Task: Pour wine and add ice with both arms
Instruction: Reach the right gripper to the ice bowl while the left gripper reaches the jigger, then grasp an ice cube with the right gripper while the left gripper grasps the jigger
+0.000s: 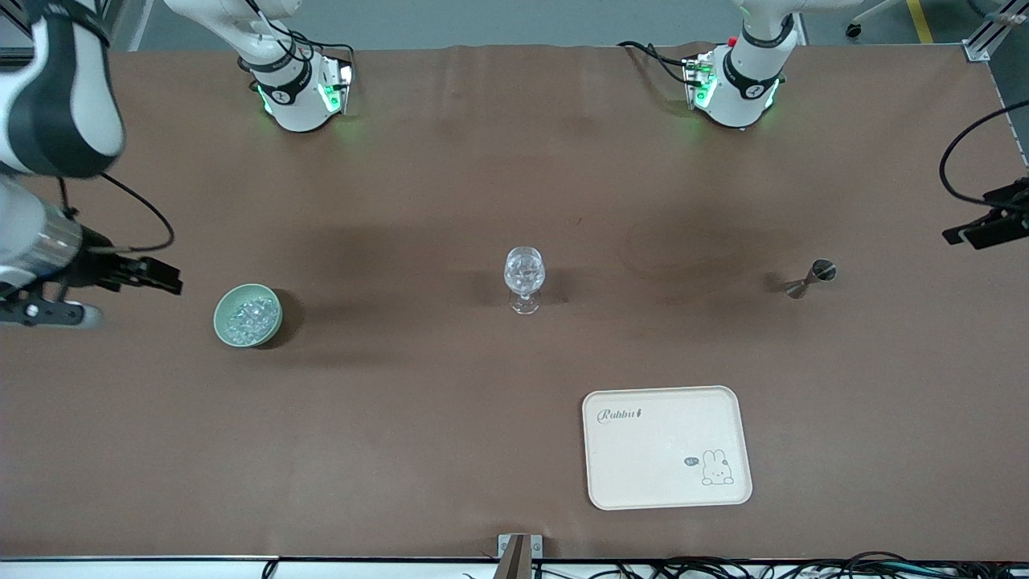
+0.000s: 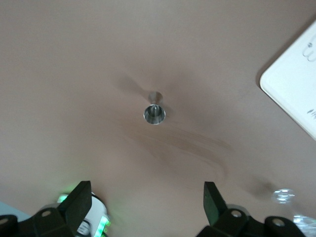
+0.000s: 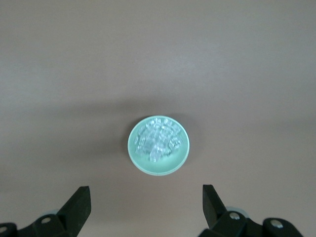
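— Brown cloth covers the whole bench [image 1: 450, 482]. Where do we see the ice [image 1: 251, 315]?

— We see it heaped in the pale green bowl [image 1: 221, 322], a pile of tiny clear lumps. The bowl sits toward the right arm's end of the bench. On the front view's clock face, it lies at about nine o'clock from the stemmed glass [image 1: 524, 277].

— And the glass itself?

— We find it upright near the middle of the bench, with something clear and glinting in its cup. We cannot tell what that is. A small metal jigger [image 1: 812, 277] stands at three o'clock from the glass, toward the left arm's end. A cream tray [image 1: 643, 458] with a rabbit drawing lies at about five o'clock from the glass, nearer to the front camera.

— What about the right hand [image 3: 145, 195]?

— We see it hanging over the right arm's end of the bench, at nine o'clock from the bowl. Its fingers are spread wide and hold nothing. Its wrist view looks at the bowl between them.

— And the left hand [image 2: 148, 192]?

— We see it over the left arm's end of the bench, at about two o'clock from the jigger. It is spread wide too and holds nothing. The jigger is apart from it in its wrist view.
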You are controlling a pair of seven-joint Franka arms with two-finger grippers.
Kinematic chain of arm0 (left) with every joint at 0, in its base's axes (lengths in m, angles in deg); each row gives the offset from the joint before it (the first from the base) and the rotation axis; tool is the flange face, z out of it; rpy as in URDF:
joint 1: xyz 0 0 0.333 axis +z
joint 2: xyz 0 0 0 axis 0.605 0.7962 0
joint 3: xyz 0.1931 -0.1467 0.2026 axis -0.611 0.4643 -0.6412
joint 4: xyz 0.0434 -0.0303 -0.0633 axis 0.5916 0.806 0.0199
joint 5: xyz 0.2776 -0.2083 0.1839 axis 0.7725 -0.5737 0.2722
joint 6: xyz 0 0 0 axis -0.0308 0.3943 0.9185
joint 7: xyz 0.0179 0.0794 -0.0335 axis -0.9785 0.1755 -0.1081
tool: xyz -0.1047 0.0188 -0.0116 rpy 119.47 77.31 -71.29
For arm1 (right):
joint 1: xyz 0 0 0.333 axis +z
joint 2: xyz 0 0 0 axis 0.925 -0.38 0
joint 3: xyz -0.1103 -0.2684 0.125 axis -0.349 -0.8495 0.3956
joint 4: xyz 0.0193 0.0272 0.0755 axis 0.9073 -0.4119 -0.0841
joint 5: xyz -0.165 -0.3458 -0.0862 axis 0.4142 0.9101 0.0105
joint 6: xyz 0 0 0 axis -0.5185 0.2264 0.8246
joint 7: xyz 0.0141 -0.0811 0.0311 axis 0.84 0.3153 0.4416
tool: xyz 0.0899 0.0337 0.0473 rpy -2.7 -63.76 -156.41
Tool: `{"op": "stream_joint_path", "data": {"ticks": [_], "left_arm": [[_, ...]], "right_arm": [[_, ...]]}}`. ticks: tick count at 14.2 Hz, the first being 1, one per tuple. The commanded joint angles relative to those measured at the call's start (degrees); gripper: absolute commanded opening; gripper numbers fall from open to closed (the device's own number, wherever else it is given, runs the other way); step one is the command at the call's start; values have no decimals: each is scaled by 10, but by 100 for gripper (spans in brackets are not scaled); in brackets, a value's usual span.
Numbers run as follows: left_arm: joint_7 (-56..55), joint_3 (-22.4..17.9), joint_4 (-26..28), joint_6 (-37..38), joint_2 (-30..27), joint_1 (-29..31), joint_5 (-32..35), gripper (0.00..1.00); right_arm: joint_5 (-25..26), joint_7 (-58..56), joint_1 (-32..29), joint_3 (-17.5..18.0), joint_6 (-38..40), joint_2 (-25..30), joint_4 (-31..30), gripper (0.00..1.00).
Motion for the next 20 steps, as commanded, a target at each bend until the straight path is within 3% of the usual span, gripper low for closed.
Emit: {"op": "stream_joint_path", "data": {"ticks": [1, 5, 9, 11, 13, 18, 20], "left_arm": [[-3, -101, 14, 4, 47, 2, -113, 99], [-3, -192, 52, 3, 145, 3, -255, 99], [-6, -228, 94, 3, 222, 16, -353, 99], [-14, -233, 106, 3, 246, 13, -373, 93], [-12, -233, 122, 3, 254, 19, -396, 91], [-2, -228, 145, 6, 301, 14, -442, 83], [27, -223, 159, 6, 319, 5, -478, 80]], "right_arm": [[-6, -5, -5, 1, -99, 6, -88, 100], [-6, -9, -12, 0, -228, -22, -179, 100], [-2, -20, -17, 0, -361, -64, -247, 100], [-2, -22, -18, 0, -379, -69, -259, 100], [-2, -23, -18, 0, -381, -74, -266, 91], [-2, -25, -19, 0, -392, -80, -276, 59], [-2, -25, -19, 1, -391, -83, -276, 59]]}}
